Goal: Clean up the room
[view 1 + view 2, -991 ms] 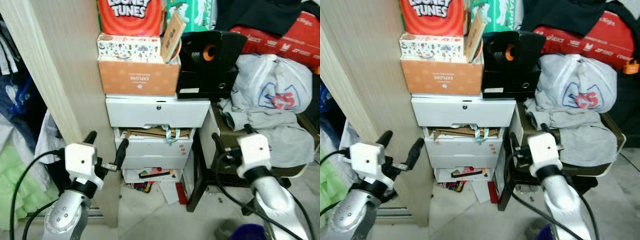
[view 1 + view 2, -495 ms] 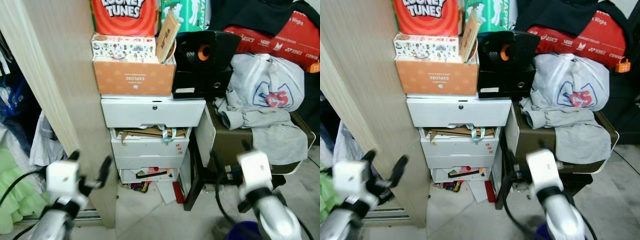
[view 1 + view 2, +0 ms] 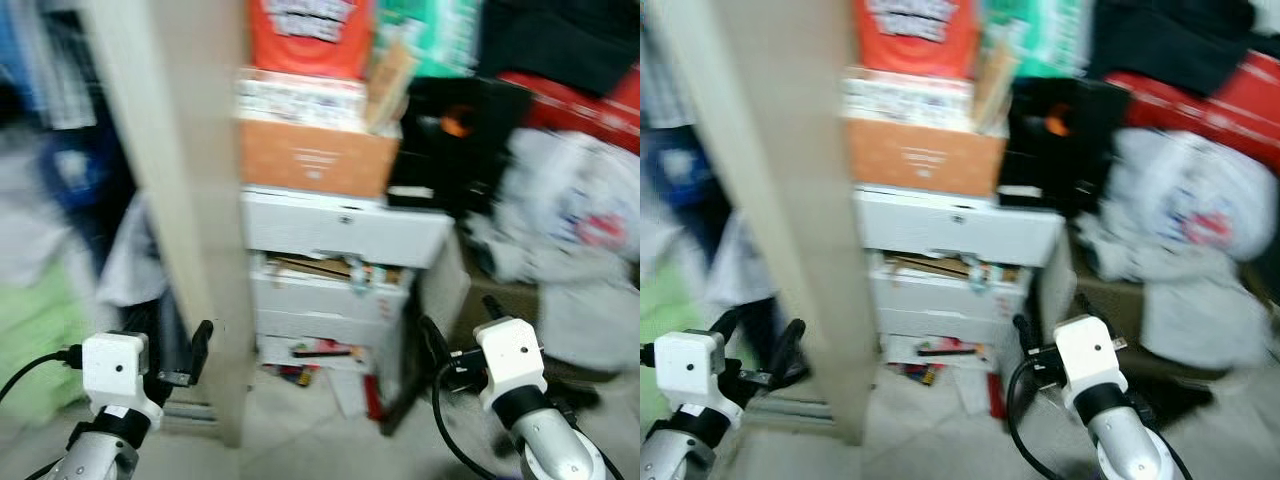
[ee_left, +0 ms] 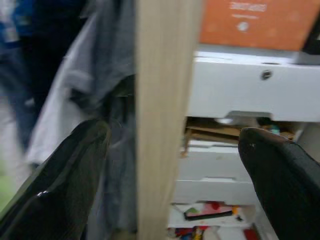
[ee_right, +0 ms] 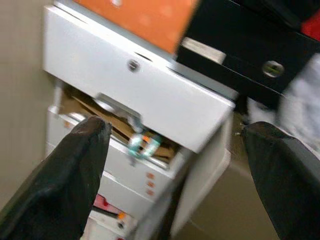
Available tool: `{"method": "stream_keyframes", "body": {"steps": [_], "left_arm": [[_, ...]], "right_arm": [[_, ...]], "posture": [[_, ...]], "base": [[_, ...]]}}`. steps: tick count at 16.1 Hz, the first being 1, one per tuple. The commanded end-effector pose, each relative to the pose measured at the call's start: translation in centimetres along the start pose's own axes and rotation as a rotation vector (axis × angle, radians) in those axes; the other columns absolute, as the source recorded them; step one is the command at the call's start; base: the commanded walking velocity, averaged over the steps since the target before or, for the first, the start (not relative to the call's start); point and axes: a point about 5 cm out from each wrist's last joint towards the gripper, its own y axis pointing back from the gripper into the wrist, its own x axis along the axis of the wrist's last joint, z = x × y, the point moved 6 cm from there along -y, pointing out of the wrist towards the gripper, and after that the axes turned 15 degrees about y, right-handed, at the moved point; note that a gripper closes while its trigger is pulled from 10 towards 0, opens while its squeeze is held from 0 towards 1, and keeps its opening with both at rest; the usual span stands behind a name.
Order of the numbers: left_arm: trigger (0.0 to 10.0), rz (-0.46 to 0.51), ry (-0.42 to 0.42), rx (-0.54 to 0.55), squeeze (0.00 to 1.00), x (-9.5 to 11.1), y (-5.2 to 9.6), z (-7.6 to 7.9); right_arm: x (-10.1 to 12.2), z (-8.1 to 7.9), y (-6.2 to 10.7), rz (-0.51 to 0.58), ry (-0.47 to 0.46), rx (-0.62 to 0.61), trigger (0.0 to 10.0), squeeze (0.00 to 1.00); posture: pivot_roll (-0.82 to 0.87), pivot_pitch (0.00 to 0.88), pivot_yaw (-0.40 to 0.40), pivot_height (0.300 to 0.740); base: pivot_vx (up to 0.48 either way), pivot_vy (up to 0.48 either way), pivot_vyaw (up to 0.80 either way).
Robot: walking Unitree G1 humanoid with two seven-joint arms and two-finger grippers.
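A cluttered corner, blurred in both head views: a white drawer unit (image 3: 340,270) stands against a pale wooden panel (image 3: 190,200), its top drawer (image 5: 135,100) shut, with a small round lock on its face. The drawer below hangs partly open, brown cardboard (image 4: 225,132) and a bit of teal ribbon (image 5: 142,145) showing over its edge. The lowest drawer (image 3: 315,350) holds red and dark odds and ends, and more colourful scraps lie on the floor (image 3: 330,420) just under it.

On top of the unit sits an orange cardboard box (image 3: 315,158) with a patterned white box (image 3: 300,98) and a tilted book (image 3: 390,72) in it, a red carton (image 3: 312,30) standing above. Beside it is a black case (image 3: 450,135) with an orange spot. Further right, a heap of grey cloth and a white plastic bag (image 3: 575,215) lies over a dark stool or chest; which one cannot be told through the blur.

The left gripper (image 4: 172,165) is held low with fingers spread wide and empty; the wooden panel's edge runs between the two fingers (image 4: 65,175), hanging clothes (image 4: 85,95) beyond one and the drawers beyond the other. The right gripper (image 5: 180,165) is likewise spread open and holding nothing, the drawer unit framed between its fingers (image 5: 75,170), the top drawer ahead of the tips, well apart from them
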Motion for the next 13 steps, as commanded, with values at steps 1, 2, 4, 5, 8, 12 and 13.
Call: {"method": "stream_keyframes", "body": {"steps": [1, 2, 4, 5, 8, 12, 13], "left_arm": [[10.0, -0.001, -0.004, -0.012, 0.00, -0.02, -0.07, 0.21], [10.0, -0.004, -0.002, -0.016, 0.00, -0.14, -0.01, 0.39], [10.0, -0.007, 0.002, -0.020, 0.00, -0.32, -0.01, 0.57], [10.0, -0.006, 0.003, -0.025, 0.00, -0.30, -0.16, 0.70], [10.0, -0.001, 0.003, -0.030, 0.00, -0.18, -0.37, 0.79], [10.0, 0.000, 0.003, -0.036, 0.00, -0.20, -0.53, 0.97], [10.0, 0.002, 0.003, -0.038, 0.00, -0.17, -0.62, 1.03]], "right_arm": [[-0.25, -0.02, 0.10, -0.007, -0.004, 0.010, 10.0, 0.00], [-0.41, -0.11, 0.25, -0.012, -0.002, 0.016, 10.0, 0.00], [-0.59, -0.06, 0.32, -0.018, -0.002, 0.017, 10.0, 0.00], [-0.62, -0.01, 0.32, -0.020, -0.002, 0.015, 10.0, 0.00], [-0.67, 0.02, 0.33, -0.021, 0.001, 0.015, 10.0, 0.00], [-0.50, -0.10, 0.16, -0.015, -0.001, 0.023, 10.0, 0.00], [-0.49, -0.11, 0.13, -0.016, -0.010, 0.020, 10.0, 0.00]], "posture": [[-0.05, 0.026, -0.070, 0.740], [-0.05, 0.027, -0.070, 0.740], [-0.05, 0.029, -0.069, 0.740], [-0.05, 0.028, -0.070, 0.740], [-0.05, 0.028, -0.069, 0.740], [-0.05, 0.028, -0.071, 0.740], [-0.05, 0.025, -0.071, 0.740]], "base": [[0.000, 0.000, 0.80], [0.000, 0.000, 0.80], [0.000, 0.000, 0.80], [0.000, 0.000, 0.80], [0.000, 0.000, 0.17], [0.000, 0.000, 0.00], [0.000, 0.000, 0.00]]}}
